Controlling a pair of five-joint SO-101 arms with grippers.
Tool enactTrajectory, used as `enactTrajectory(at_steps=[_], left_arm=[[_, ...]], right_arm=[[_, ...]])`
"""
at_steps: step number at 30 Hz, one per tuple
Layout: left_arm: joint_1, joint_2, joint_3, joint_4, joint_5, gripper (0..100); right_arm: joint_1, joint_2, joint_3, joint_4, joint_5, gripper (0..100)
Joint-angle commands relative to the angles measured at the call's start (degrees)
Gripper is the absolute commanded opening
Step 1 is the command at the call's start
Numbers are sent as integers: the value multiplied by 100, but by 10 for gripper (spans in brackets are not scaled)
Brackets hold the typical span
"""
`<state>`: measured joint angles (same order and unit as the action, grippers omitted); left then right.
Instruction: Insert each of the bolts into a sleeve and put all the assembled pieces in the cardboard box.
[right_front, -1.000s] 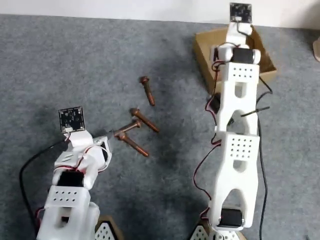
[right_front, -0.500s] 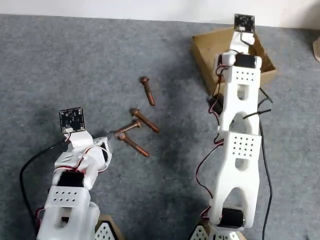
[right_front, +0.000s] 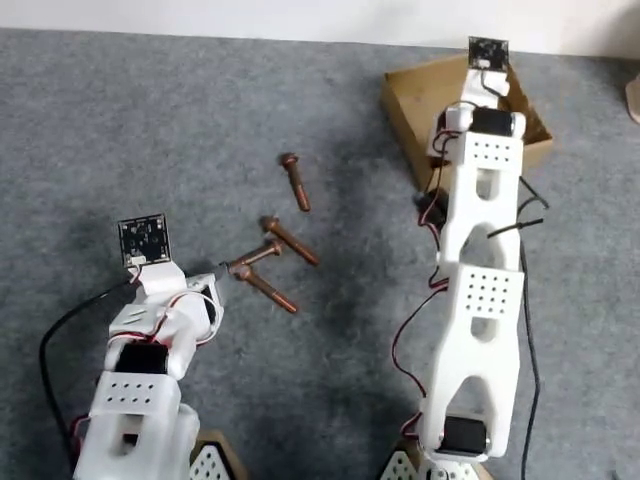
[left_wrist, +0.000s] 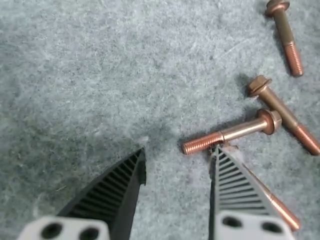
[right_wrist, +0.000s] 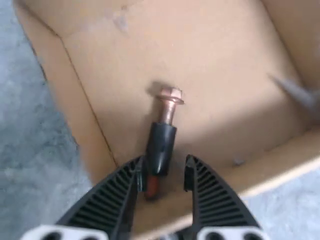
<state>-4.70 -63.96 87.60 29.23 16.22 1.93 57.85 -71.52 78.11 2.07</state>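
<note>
Nearest you, your left gripper (left_wrist: 177, 152) hangs low over the grey carpet (right_front: 150, 120), fingers spread apart and holding nothing. One fingertip is just beside the threaded end of a bolt (left_wrist: 230, 132).

That bolt is one of four bare ones scattered in a loose cluster on the carpet between your two arms. Three lie close together and a fourth (right_front: 293, 182) lies a little farther out. None wears a sleeve, so by the look of it most of the job lies ahead: four insertions and four trips across.

Farther on, your right arm is stretched out to the cardboard box (right_front: 400, 115) at the far side. Your right gripper (right_wrist: 164, 162) hangs over the box, its fingers parted either side of one assembled piece (right_wrist: 162, 135), a copper bolt in a black sleeve (right_wrist: 161, 147). The piece appears to rest on the box floor, let go rather than clamped, so count one delivered.

Beyond the box, the carpet ends at a plain white wall (right_front: 250, 18).
</note>
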Motion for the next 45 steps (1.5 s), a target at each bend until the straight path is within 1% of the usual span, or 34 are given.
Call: enactTrajectory(at_steps=[1,3,4,7,8,11,14,19,23,27,33,36,40,42,45], left_arm=[[92,4,-31,-149,-132,207],[92,4,-22,-149,-220,207],[92,4,-22,-149,-299,207],[92,4,-22,-149,-343,207],[92,4,-22,-149,-343,207],[84,-13,-13,-149,-343,207],[66,-22,-13,-149,-352,207],[66,-13,-13,-149,-352,207],[66,-13,-22,-149,-352,207],[66,-13,-22,-149,-352,207],[66,-13,-22,-149,-352,207],[66,-4,-22,-149,-352,207],[66,-4,-22,-149,-352,207],[75,-4,-22,-149,-352,207],[75,-4,-22,-149,-352,207]], right_arm=[[-31,-971,-66,567,0,109],[-40,-1332,-66,1068,35,109],[-75,-1508,-66,1367,176,109],[-171,-1886,-57,2220,818,109],[-198,-2000,-31,2308,993,109],[-110,-2185,40,2290,1407,109],[-57,-2255,620,2290,1864,109],[-189,-2255,1675,2290,2523,109],[-242,-2211,2158,2273,2673,109],[-391,-2202,2211,2273,3068,109],[-470,-2141,2237,1947,3130,109],[-488,-1833,2220,1947,3358,109],[-426,-1314,2176,1912,3393,109],[-374,-1051,2158,1895,3552,109],[-356,-804,2158,1640,3684,109]])
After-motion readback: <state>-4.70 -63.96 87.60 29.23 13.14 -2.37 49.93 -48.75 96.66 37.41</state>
